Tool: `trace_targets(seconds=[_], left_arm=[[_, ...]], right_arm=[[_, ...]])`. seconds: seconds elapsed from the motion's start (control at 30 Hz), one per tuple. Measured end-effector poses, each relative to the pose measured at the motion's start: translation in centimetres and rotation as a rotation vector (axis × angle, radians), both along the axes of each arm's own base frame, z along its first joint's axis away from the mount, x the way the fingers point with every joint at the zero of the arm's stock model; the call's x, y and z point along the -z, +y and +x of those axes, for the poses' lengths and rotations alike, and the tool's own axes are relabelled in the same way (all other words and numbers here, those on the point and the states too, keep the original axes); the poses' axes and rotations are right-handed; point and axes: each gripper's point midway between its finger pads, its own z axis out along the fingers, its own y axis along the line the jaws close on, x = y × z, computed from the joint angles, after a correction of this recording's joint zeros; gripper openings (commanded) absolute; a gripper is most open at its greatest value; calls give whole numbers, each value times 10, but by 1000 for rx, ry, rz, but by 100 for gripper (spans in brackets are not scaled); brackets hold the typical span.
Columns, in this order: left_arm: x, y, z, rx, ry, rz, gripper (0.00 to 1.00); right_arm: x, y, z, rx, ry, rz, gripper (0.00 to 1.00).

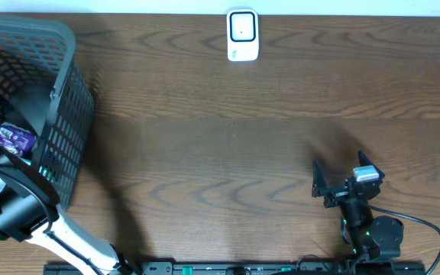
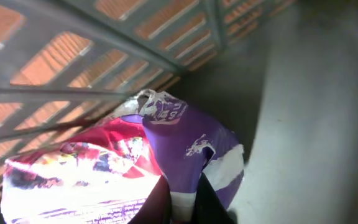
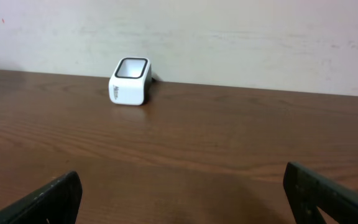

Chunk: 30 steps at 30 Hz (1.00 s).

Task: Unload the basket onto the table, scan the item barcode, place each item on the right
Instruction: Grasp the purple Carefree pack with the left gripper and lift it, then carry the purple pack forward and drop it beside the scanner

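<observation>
The item, a purple and white packet (image 2: 185, 143), lies inside the grey mesh basket (image 1: 59, 46). It also shows through the basket's open top as the purple packet (image 1: 14, 138). My left gripper (image 2: 182, 208) is shut on the packet's lower edge, which is pinched between the two dark fingers. The white barcode scanner (image 1: 242, 35) stands at the table's far edge, and in the right wrist view the scanner (image 3: 130, 81) sits by the wall. My right gripper (image 3: 182, 199) is open over bare wood at the front right, with nothing between its fingers.
A red, white and multicoloured part of the purple packet lies in the basket. The basket's mesh wall (image 2: 104, 56) rises close behind it. The wooden table (image 1: 228, 153) stretches between basket and scanner. A wall (image 3: 229, 37) stands behind the scanner.
</observation>
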Motion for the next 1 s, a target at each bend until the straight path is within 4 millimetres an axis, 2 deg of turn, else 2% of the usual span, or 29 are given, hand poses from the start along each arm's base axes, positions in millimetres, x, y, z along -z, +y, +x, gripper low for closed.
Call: trace_targets(seconds=[0.17,0.27,0.37,0.47,0.53,0.57,0.63,0.67,0.7,0.77,0.87,0.97,1.0], left_arm=[[-4,-14,-2,15,-16,-61,7],[-28,-28,11,52,-143,-108,7],[-84,-43,28,114,-348,-93,7],[-159,-60,32,182,-558,-20,7],[-211,-74,23,211,-689,41,7],[-245,-85,14,220,-773,80,7],[-272,-95,4,212,-849,104,7],[-293,-104,-6,195,-914,108,7],[-306,-114,-11,184,-967,88,7],[-320,-128,-12,197,-1035,39,7],[-347,-159,5,312,-1169,-65,7],[-369,-214,24,509,-1265,-208,7],[-374,-239,28,584,-1281,-274,7]], right_arm=[[0,0,0,0,0,0,99],[0,0,0,0,0,0,99],[0,0,0,0,0,0,99],[0,0,0,0,0,0,99],[0,0,0,0,0,0,99],[0,0,0,0,0,0,99],[0,0,0,0,0,0,99],[0,0,0,0,0,0,99],[0,0,0,0,0,0,99],[0,0,0,0,0,0,99],[0,0,0,0,0,0,99],[0,0,0,0,0,0,99],[0,0,0,0,0,0,99]])
